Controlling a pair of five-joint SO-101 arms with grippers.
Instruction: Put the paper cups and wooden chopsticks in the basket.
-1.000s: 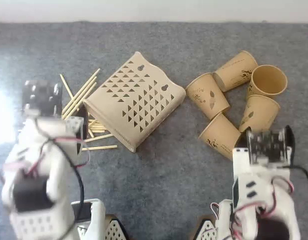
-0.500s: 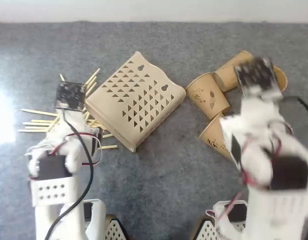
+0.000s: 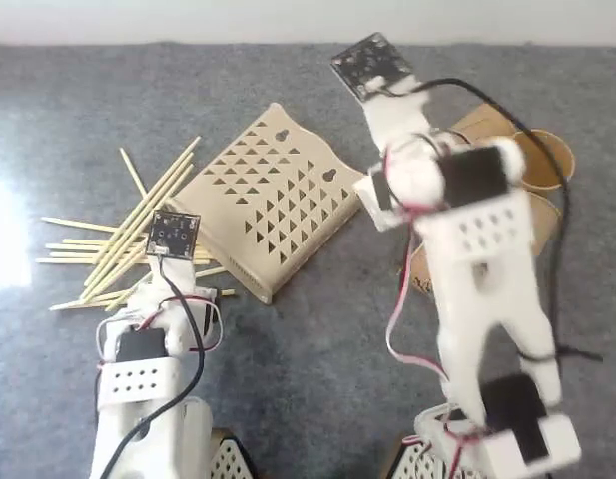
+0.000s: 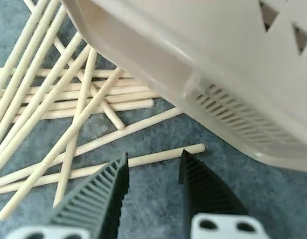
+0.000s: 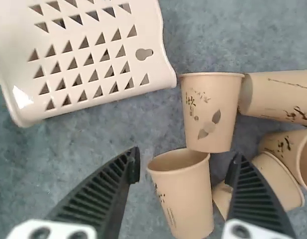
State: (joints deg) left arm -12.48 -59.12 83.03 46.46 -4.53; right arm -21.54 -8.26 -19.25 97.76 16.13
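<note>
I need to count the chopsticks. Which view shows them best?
The high view: nearly the whole pile of chopsticks lies spread beside the basket. The left wrist view catches part of the pile close up.

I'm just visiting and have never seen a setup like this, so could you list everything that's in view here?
Basket: one, beige with triangle holes, lying on its side mid-table.
Chopsticks: many, pale wood, scattered beside the basket on the left arm's side.
Paper cups: at least four, tan, clustered on the basket's other side.
Table cover: one, grey, under everything.
Left fingers: two, black, open, over a chopstick by the basket's rim.
Right fingers: two, black, open, above one cup.
</note>
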